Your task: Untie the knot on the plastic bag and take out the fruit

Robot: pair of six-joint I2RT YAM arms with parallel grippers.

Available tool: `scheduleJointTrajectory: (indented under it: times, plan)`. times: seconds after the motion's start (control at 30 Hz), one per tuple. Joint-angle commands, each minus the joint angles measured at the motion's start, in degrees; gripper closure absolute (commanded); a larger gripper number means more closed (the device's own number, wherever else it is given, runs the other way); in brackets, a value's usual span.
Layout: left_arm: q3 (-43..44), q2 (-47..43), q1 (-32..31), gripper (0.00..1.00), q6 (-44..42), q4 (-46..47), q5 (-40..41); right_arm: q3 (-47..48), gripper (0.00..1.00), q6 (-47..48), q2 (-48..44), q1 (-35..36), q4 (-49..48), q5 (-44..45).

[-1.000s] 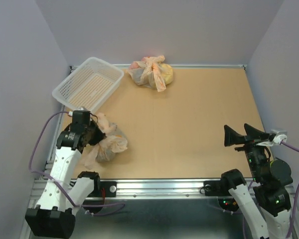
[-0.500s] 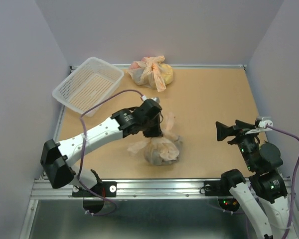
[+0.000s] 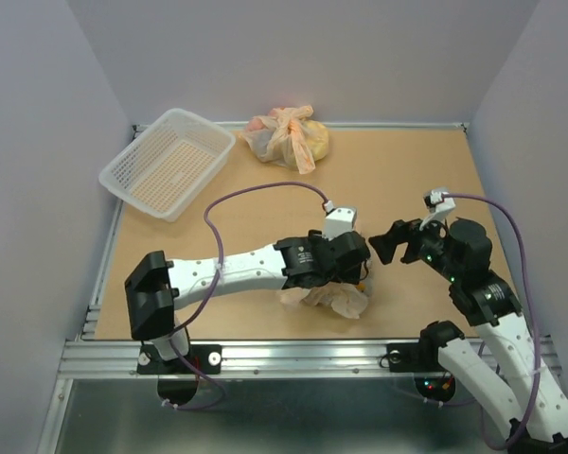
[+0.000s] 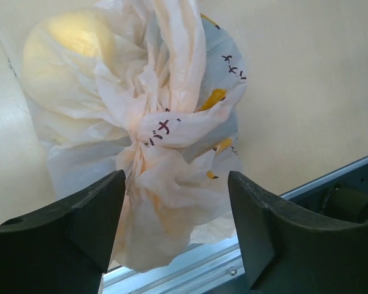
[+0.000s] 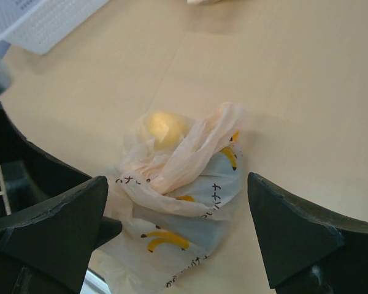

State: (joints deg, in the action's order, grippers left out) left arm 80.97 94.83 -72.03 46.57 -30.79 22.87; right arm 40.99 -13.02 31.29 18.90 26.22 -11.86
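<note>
At the near edge of the table (image 3: 407, 180), we held our left gripper (image 4: 175, 177) spread open above the plastic bag (image 3: 336, 298), not touching it, while our right gripper (image 3: 386, 241), equally unclenched, faced the tie, yellow fruit (image 4: 73, 33) showing inside.

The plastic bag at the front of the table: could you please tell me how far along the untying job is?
Done: nothing yet; the knot is tied tight. In hand: the left gripper is open above the plastic bag, clear of the knot, and the right gripper, also open, faces it without touching. Left: loosen the knot, open the bag and take out the fruit, visible as yellow through the film.
</note>
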Motion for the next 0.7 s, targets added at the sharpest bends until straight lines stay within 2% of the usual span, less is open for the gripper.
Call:
scheduleJointTrajectory:
  times: [0.0, 0.1, 0.23, 0.33, 0.4, 0.5, 0.67]
  plan:
    - [-5.1, -11.7, -1.2, 0.18, 4.3, 2.6, 8.9, 4.3, 0.00, -1.2, 2.0, 0.5, -1.4, -6.7]
    - [-13.3, -22.9, -1.1, 0.18, 3.7, 6.7, 9.0, 5.5, 0.00, -0.7, 4.6, 0.5, 0.1, -9.2]
    - [-21.3, -29.1, 2.5, 0.22, 0.8, 13.7, 2.6, 5.5, 0.03, -2.0, 6.5, 0.5, 2.9, -14.2]
    - [-26.7, -30.8, 7.4, 0.30, 0.4, 18.1, -2.0, 4.3, 0.10, -4.9, 8.2, 0.5, 3.1, -16.3]
    - [-29.7, -31.3, 10.1, 0.31, 0.1, 21.0, -4.4, 4.4, 0.12, -6.9, 10.0, 0.5, 3.3, -18.4]
    - [-31.4, -30.7, 10.7, 0.31, 0.1, 23.4, -5.5, 5.4, 0.12, -8.9, 13.5, 0.8, 3.3, -20.5]
    - [-33.2, -27.4, 10.7, 0.31, 0.9, 26.7, -7.0, 9.3, 0.12, -10.6, 18.5, 4.8, 3.1, -14.0]
